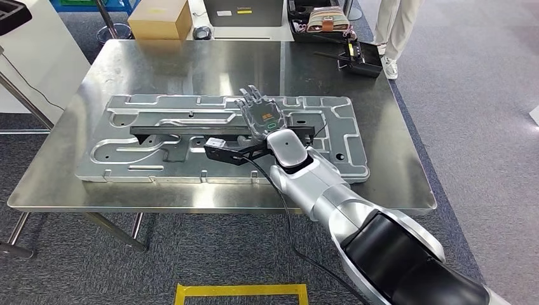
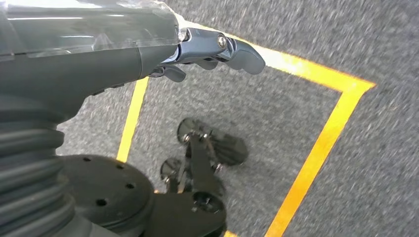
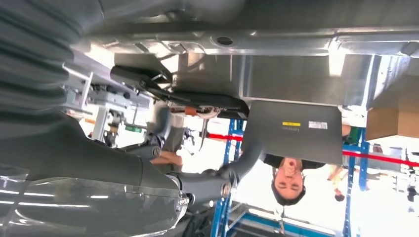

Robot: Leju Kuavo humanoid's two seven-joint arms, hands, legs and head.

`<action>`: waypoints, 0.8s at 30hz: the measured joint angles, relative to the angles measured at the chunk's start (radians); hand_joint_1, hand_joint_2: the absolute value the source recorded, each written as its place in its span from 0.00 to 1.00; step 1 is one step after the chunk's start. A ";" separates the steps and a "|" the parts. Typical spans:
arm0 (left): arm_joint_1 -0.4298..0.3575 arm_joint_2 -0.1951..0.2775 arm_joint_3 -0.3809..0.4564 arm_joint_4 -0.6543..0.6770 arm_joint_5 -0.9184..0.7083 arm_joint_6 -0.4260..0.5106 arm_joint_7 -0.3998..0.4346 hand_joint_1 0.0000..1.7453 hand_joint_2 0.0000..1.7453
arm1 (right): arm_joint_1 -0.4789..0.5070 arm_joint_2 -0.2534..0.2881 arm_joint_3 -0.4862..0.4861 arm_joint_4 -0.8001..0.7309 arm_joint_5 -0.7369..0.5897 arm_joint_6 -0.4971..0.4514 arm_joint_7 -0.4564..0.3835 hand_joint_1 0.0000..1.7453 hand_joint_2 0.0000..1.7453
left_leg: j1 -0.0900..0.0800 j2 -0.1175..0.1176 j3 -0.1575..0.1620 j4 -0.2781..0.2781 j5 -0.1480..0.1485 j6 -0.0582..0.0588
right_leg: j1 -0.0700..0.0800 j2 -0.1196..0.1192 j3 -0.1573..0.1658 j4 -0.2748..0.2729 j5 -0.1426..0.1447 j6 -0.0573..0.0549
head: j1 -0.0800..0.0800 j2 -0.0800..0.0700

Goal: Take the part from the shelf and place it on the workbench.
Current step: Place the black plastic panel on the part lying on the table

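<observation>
The part, a large silver machined plate [image 1: 159, 159], lies flat on the steel workbench [image 1: 191, 63], with a long black bar [image 1: 184, 131] across its middle. My right hand [image 1: 259, 114] hovers over the plate's right half, fingers stretched out and apart, holding nothing. In the right wrist view the same hand [image 3: 197, 187] has nothing in it, with the plate's edge [image 3: 247, 44] beyond. My left hand [image 2: 207, 52] hangs over grey carpet, its fingers loosely extended and holding nothing.
At the table's far edge stand a cardboard box [image 1: 160, 20], a grey laptop [image 1: 245, 11] and a black tray of tools [image 1: 360, 58]. A person's legs [image 1: 394, 28] are at the far right corner. Yellow floor tape [image 1: 241, 291] marks the carpet near me.
</observation>
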 joint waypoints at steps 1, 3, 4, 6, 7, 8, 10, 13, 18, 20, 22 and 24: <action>0.001 0.000 0.000 0.000 -0.002 -0.007 0.004 0.00 0.00 | 0.001 0.002 -0.003 0.000 0.002 0.002 0.002 0.00 0.00 | 0.000 0.000 0.000 0.000 0.000 0.000 | 0.000 0.000 0.000 0.000 0.000 0.000 | 0.000 0.000; 0.002 0.000 0.000 0.000 -0.006 -0.020 0.009 0.00 0.00 | 0.003 0.003 -0.007 0.000 0.005 0.006 0.004 0.00 0.00 | 0.000 0.000 0.000 0.000 0.000 0.000 | 0.000 0.000 0.000 0.000 0.000 0.000 | 0.000 0.000; 0.002 0.000 0.000 0.000 -0.009 -0.026 0.012 0.00 0.00 | 0.005 0.003 -0.009 0.000 0.007 0.008 0.006 0.00 0.00 | 0.000 0.000 0.000 0.000 0.000 0.000 | 0.000 0.000 0.000 0.000 0.000 0.000 | 0.000 0.000; 0.002 0.000 -0.001 0.000 -0.017 -0.038 0.017 0.00 0.00 | 0.008 0.003 -0.015 0.000 0.012 0.012 0.008 0.00 0.00 | 0.000 0.000 0.000 0.000 0.000 0.000 | 0.000 0.000 0.000 0.000 0.000 0.000 | 0.000 0.000; 0.002 0.000 -0.002 0.000 -0.023 -0.045 0.020 0.00 0.00 | 0.010 0.002 -0.020 0.000 0.015 0.013 0.010 0.00 0.00 | 0.000 0.000 0.000 0.000 0.000 0.000 | 0.000 0.000 0.000 0.000 0.000 0.000 | 0.000 0.000; 0.002 0.000 -0.004 0.000 -0.028 -0.052 0.022 0.00 0.00 | 0.011 0.001 -0.026 0.000 0.017 0.015 0.010 0.00 0.00 | 0.000 0.000 0.000 0.000 0.000 0.000 | 0.000 0.000 0.000 0.000 0.000 0.000 | 0.000 0.000; 0.002 0.000 -0.009 0.000 -0.037 -0.068 0.022 0.00 0.00 | 0.014 -0.005 -0.040 0.000 0.021 0.018 0.011 0.00 0.00 | 0.000 0.000 0.000 0.000 0.000 0.000 | 0.000 0.000 0.000 0.000 0.000 0.000 | 0.000 0.000; 0.002 0.000 -0.012 0.000 -0.046 -0.090 0.020 0.00 0.00 | 0.019 -0.021 -0.060 0.000 0.026 0.027 0.009 0.00 0.00 | 0.000 0.000 0.001 0.000 0.000 0.000 | 0.000 0.000 0.000 0.000 0.000 0.000 | 0.000 0.000; 0.002 0.000 -0.014 0.000 -0.050 -0.118 0.019 0.00 0.00 | 0.034 -0.045 -0.091 0.000 0.029 0.014 -0.005 0.00 0.00 | 0.000 0.000 0.001 0.000 0.000 0.000 | 0.000 0.000 0.000 0.000 0.000 0.000 | 0.000 0.000; 0.002 0.000 -0.015 0.000 -0.048 -0.123 0.021 0.00 0.00 | 0.042 -0.050 -0.107 0.000 0.029 -0.003 -0.022 0.00 0.00 | 0.000 0.000 0.001 0.000 0.000 0.000 | 0.000 0.000 0.000 0.000 0.000 0.000 | 0.000 0.000; 0.002 0.000 -0.017 0.000 -0.042 -0.126 0.023 0.00 0.00 | 0.048 -0.052 -0.129 -0.003 0.028 -0.025 -0.046 0.00 0.00 | 0.000 0.000 0.001 0.000 0.000 0.000 | 0.000 0.000 0.000 0.000 0.000 0.000 | 0.000 0.000; 0.002 0.000 -0.019 0.000 -0.033 -0.125 0.024 0.00 0.00 | 0.055 -0.052 -0.157 -0.012 0.019 -0.057 -0.082 0.00 0.00 | 0.000 0.000 0.001 0.000 0.000 0.000 | 0.000 0.000 0.000 0.000 0.000 0.000 | 0.000 0.000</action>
